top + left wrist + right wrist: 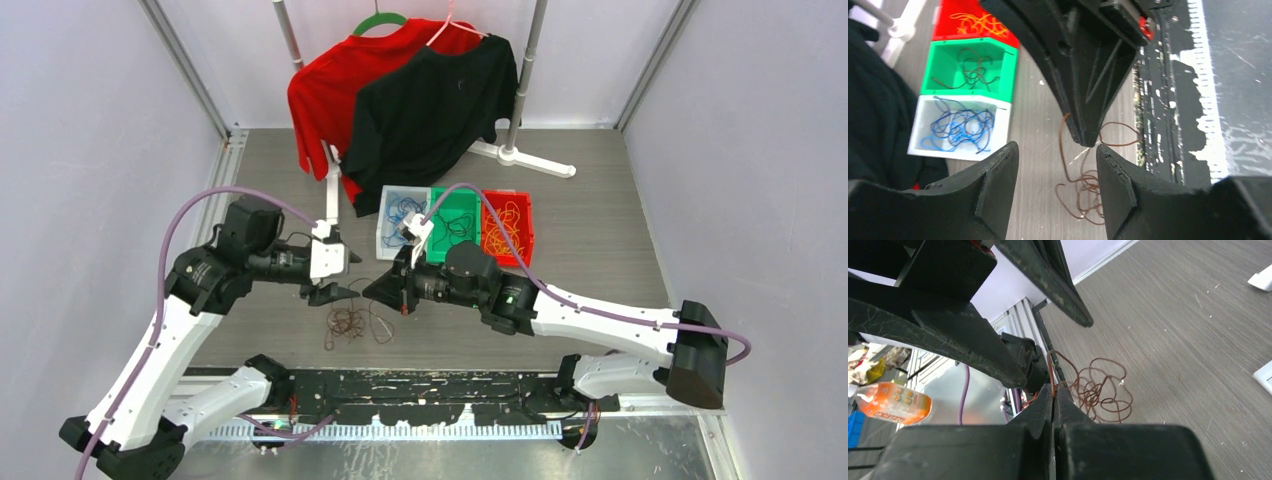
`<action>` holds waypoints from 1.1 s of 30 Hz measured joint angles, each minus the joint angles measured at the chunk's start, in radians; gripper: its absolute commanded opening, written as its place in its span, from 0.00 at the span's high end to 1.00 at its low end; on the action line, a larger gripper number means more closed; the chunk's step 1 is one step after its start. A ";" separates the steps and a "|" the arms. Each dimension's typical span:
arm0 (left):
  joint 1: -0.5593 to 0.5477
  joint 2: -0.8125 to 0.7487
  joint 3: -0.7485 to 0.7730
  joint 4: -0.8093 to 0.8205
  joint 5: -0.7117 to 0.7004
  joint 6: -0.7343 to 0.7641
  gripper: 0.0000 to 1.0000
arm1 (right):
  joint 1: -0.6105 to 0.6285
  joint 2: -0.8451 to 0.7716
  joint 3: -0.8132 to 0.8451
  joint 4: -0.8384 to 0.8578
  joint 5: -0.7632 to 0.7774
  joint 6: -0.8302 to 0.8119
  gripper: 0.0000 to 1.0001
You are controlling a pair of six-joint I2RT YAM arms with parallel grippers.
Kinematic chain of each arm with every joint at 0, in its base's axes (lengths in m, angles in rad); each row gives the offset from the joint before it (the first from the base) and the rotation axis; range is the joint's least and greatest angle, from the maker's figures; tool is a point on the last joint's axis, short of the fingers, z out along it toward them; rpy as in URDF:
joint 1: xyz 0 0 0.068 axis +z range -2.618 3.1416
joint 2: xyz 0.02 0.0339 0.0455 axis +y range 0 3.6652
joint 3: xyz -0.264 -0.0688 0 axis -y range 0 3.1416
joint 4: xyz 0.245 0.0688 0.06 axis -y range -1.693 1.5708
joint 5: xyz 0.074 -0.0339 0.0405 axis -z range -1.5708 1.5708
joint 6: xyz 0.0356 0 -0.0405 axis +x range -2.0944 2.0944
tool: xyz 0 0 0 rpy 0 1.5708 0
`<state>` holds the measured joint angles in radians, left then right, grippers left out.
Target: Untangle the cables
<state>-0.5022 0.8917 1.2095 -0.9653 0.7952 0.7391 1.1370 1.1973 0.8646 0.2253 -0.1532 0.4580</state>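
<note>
found left tool (1057, 147) with fingers spread apart, held high over the tabletop (600, 230), facing the right tool (1054, 390) tip to tip and just beside it. found right tool pressed together and clamped on one strand of the brown cable (1100, 387). traced that strand rising from between the closed tips, then looping down to the rest of the tangle. located brown cable as a loose knot of loops lying on the tabletop below and between the two tools, near the front edge, with one part lifted by the right tool. checked from the left wrist view: saw loops partly hidden behind the left tool's finger at the right of that view; unable to tell whether touching it. recorded three bins side by side beyond the tools, touching one another: white bin (948, 152) holding blue cables (960, 127), green bin (1009, 70) holding dark cables (973, 70), red bin (968, 36) holding orange cables (980, 22). found all three lots bunched inside own compartments, well apart from the brown cable. noted red shirt (320, 90) and black shirt (430, 110) on hangers at the far end of the tabletop, black overlapping red.
</note>
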 measured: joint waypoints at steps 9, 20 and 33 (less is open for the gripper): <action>-0.028 0.027 -0.008 -0.092 0.011 0.079 0.73 | 0.000 0.018 0.061 -0.066 -0.054 0.005 0.99; -0.029 -0.076 -0.157 0.161 -0.077 -0.061 1.00 | 0.000 0.040 0.068 -0.063 -0.106 0.089 0.61; -0.029 -0.079 -0.083 0.266 -0.069 -0.200 1.00 | -0.170 -0.165 0.066 -0.006 -0.218 0.163 0.40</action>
<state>-0.5308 0.8127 1.1263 -0.6998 0.7261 0.5392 0.9668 1.0321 0.9310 0.2192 -0.3714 0.6209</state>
